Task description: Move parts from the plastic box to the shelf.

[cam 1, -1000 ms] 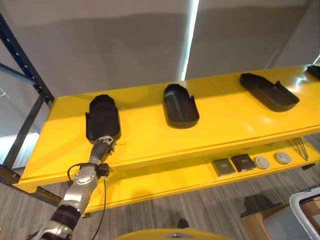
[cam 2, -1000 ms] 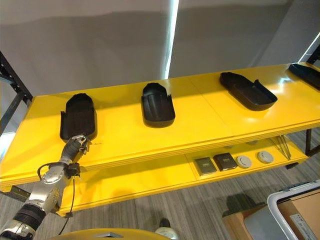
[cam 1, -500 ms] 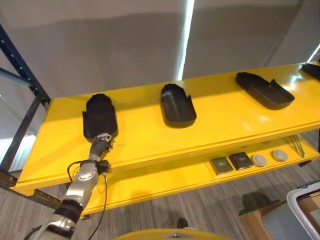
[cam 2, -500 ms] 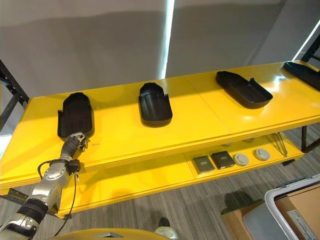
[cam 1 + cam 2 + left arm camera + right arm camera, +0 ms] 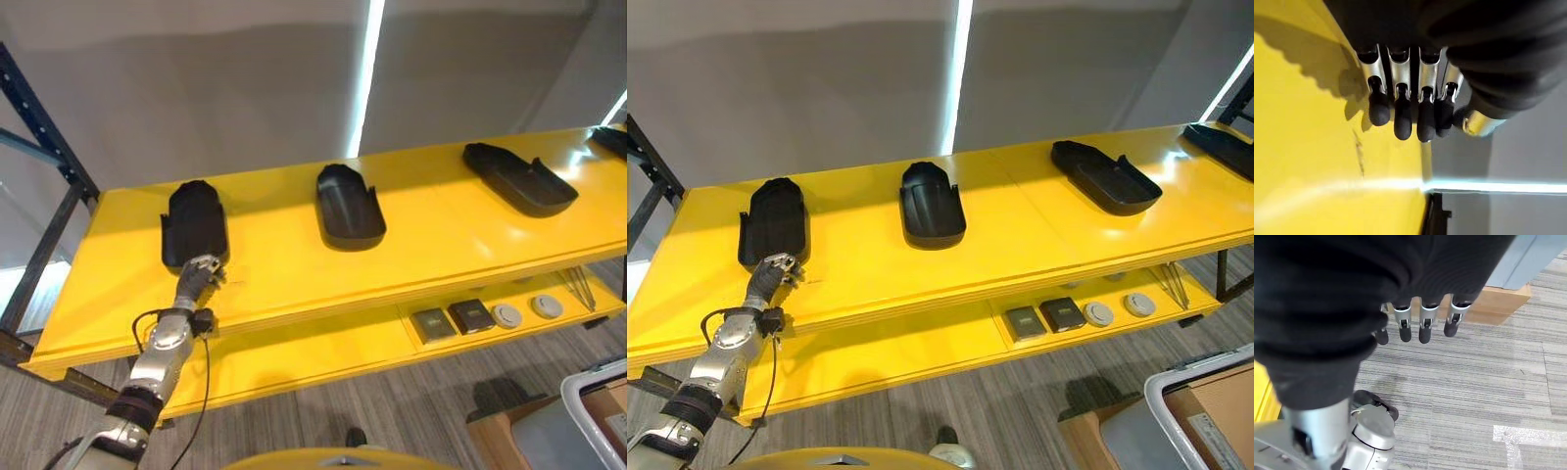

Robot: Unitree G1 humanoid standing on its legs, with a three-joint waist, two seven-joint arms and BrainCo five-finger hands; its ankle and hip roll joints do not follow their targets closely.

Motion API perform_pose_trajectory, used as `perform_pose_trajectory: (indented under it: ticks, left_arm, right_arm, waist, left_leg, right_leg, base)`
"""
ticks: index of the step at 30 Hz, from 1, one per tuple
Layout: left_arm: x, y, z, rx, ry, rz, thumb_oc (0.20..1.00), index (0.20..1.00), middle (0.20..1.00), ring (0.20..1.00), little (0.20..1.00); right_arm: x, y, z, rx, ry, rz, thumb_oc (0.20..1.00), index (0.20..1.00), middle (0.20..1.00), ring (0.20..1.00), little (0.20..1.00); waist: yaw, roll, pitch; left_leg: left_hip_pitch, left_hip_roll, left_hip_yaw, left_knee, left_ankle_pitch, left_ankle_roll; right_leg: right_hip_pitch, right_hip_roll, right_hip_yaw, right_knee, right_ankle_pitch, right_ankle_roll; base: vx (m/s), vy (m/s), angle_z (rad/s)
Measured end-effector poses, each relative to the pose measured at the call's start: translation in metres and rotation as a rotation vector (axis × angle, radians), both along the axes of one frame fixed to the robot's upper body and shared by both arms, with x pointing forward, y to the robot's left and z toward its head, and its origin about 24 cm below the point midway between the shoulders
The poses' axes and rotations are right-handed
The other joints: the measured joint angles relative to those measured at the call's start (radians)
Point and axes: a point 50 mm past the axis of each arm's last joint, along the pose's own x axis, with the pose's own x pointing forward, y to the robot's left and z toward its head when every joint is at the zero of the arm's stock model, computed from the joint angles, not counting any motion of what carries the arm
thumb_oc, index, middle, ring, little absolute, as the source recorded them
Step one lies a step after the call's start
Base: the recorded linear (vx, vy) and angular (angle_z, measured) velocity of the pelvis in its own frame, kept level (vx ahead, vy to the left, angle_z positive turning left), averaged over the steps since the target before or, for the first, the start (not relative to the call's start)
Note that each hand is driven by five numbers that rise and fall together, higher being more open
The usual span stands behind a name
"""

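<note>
Several black scoop-shaped parts lie on the yellow top shelf [image 5: 294,274]: a left part [image 5: 195,223], a middle part [image 5: 348,204], a right part [image 5: 519,178], and one more at the far right edge [image 5: 1225,147]. My left hand [image 5: 199,275] rests at the near end of the left part, nearly closed, with nothing held. Its fingers [image 5: 1400,120] point nearly level over bare yellow shelf. I cannot tell whether they touch the part. My right hand [image 5: 1420,325] hangs low over the grey floor, fingers relaxed and empty.
The plastic box [image 5: 1200,387], with a pale rim, stands on the floor at the lower right, beside a brown carton [image 5: 1102,431]. On the lower shelf lie two dark square pieces [image 5: 436,325] and two round white pieces [image 5: 507,314]. A dark rack post [image 5: 44,127] stands on the left.
The camera has shifted a little. My left hand stays at the near end of the left part and has moved slightly towards the shelf's back.
</note>
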Motion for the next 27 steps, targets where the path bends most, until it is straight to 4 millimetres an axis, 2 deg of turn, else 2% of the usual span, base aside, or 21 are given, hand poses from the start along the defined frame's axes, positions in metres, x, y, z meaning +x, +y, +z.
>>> perform_pose_trajectory:
  ticks: [4,6,8,13,18,19,22,24,27]
  left_arm:
    - [-0.008,-0.020,0.037,-0.079,-0.147,-0.163,1.000,1.000,1.000,1.000,1.000]
    - [-0.014,-0.027,0.056,-0.150,-0.227,-0.237,1.000,1.000,1.000,1.000,1.000]
    - [-0.021,-0.026,0.060,-0.188,-0.246,-0.308,1.000,1.000,1.000,1.000,1.000]
    - [-0.036,-0.034,0.053,-0.157,-0.204,-0.535,1.000,1.000,1.000,1.000,1.000]
    - [-0.052,-0.039,0.033,0.044,-0.086,-0.718,1.000,1.000,1.000,1.000,1.000]
    - [-0.058,-0.044,0.026,0.132,-0.051,-0.812,1.000,1.000,1.000,1.000,1.000]
    - [-0.069,-0.057,0.016,0.163,-0.008,-0.925,1.000,1.000,1.000,1.000,1.000]
    - [-0.071,-0.075,0.014,0.175,-0.009,-1.019,1.000,1.000,1.000,1.000,1.000]
    - [-0.068,-0.090,0.004,0.158,0.040,-1.050,1.000,1.000,1.000,1.000,1.000]
  right_arm:
    - [0.004,-0.001,0.000,-0.002,-0.012,-0.008,1.000,1.000,1.000,1.000,1.000]
    - [0.000,-0.001,0.000,-0.004,0.001,-0.014,1.000,1.000,1.000,1.000,1.000]
    - [0.001,-0.001,0.000,0.000,-0.011,-0.011,1.000,1.000,1.000,1.000,1.000]
    - [0.011,-0.002,0.001,-0.004,-0.032,-0.017,1.000,1.000,1.000,1.000,1.000]
    - [0.018,-0.002,0.001,-0.003,-0.046,-0.010,1.000,1.000,1.000,1.000,1.000]
    - [0.021,-0.002,0.001,-0.004,-0.044,0.004,1.000,1.000,1.000,1.000,1.000]
    - [0.020,-0.001,0.000,-0.005,-0.025,0.024,1.000,1.000,1.000,1.000,1.000]
    - [0.022,0.001,0.000,0.001,-0.022,0.047,1.000,1.000,1.000,1.000,1.000]
    - [0.027,0.002,0.000,0.007,-0.028,0.063,1.000,1.000,1.000,1.000,1.000]
  waist:
    - [0.021,-0.013,0.008]
    - [0.041,-0.004,0.010]
    - [0.054,0.014,0.013]
    - [0.081,0.027,0.012]
    - [0.087,0.030,0.009]
    - [0.088,0.029,0.006]
    - [0.081,0.031,-0.006]
    - [0.075,0.030,-0.014]
    - [0.061,0.030,-0.032]
  left_leg:
    - [0.000,0.000,-0.004,0.000,-0.001,0.001]
    - [0.002,-0.001,-0.019,0.000,-0.001,0.002]
    - [0.001,0.000,-0.028,0.000,-0.001,0.001]
    - [-0.005,-0.002,-0.043,0.000,-0.001,0.001]
    - [-0.009,-0.003,-0.053,0.000,0.001,0.002]
    - [-0.009,-0.004,-0.054,0.000,0.001,0.002]
    - [-0.009,-0.006,-0.053,0.000,0.001,0.002]
    - [-0.009,-0.006,-0.053,0.000,0.001,0.002]
    - [-0.010,-0.006,-0.053,0.000,0.001,0.002]
  right_leg:
    - [0.003,-0.001,-0.004,0.000,0.001,0.000]
    - [0.012,-0.003,-0.009,0.000,0.003,0.000]
    - [0.020,-0.005,-0.030,0.000,-0.002,0.001]
    - [0.022,-0.007,-0.036,0.000,-0.006,0.006]
    - [0.025,-0.010,-0.047,0.000,-0.006,0.007]
    - [0.025,-0.011,-0.049,0.000,-0.005,0.006]
    - [0.025,-0.012,-0.052,0.000,-0.004,0.005]
    - [0.026,-0.012,-0.051,0.000,-0.003,0.005]
    - [0.024,-0.012,-0.048,0.000,-0.006,0.008]
  base:
    - [-0.02,0.007,0.02]
    - [-0.07,-0.007,0.14]
    - [-0.11,-0.007,0.22]
    - [-0.07,0.009,0.09]
    - [-0.04,0.017,0.05]
    - [-0.04,0.022,0.03]
    - [-0.01,0.006,0.00]
    - [0.00,0.000,0.00]
    - [0.00,0.000,0.00]
